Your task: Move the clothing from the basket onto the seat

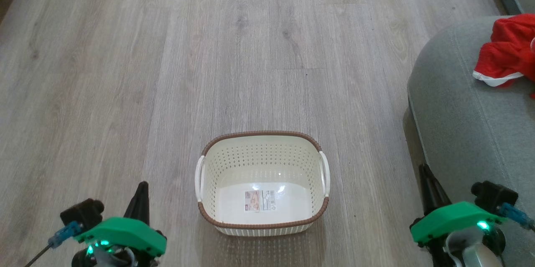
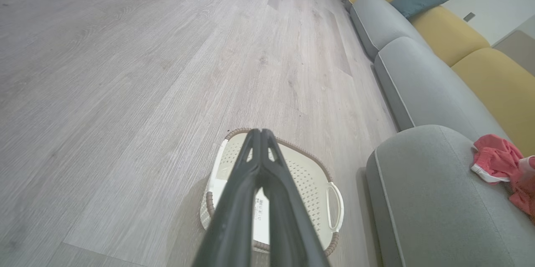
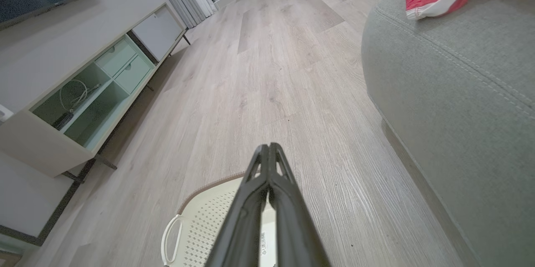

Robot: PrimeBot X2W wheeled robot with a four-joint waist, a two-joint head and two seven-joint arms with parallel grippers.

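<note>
floor [image 1: 167, 70]: pale wood-grain planks that carry the basket and run up to the foot of the seat.
seat [image 1: 459, 112]: grey-green upholstered sofa section with a rounded corner and stitched seams, at the right of the head view, apart from the basket.
basket [image 1: 261, 134]: cream and perforated, with a brown braided rim and a white handle on each side. It stands upright on the floor between the two arms, its bare bottom in view.
clothing [image 1: 508, 47]: red with white trim, bunched on top of the seat at the far right edge of the head view. It lies ahead and to the right of the right fingers, well apart from both pairs and touched by neither.
left fingers [image 1: 141, 204]: pressed together tip to tip, gripping nothing, to the left of the basket.
right fingers [image 1: 430, 189]: closed tip to tip, empty, just beside the seat's front edge and to the right of the basket.
sticker [image 1: 261, 200]: flat on the basket's bottom.
</note>
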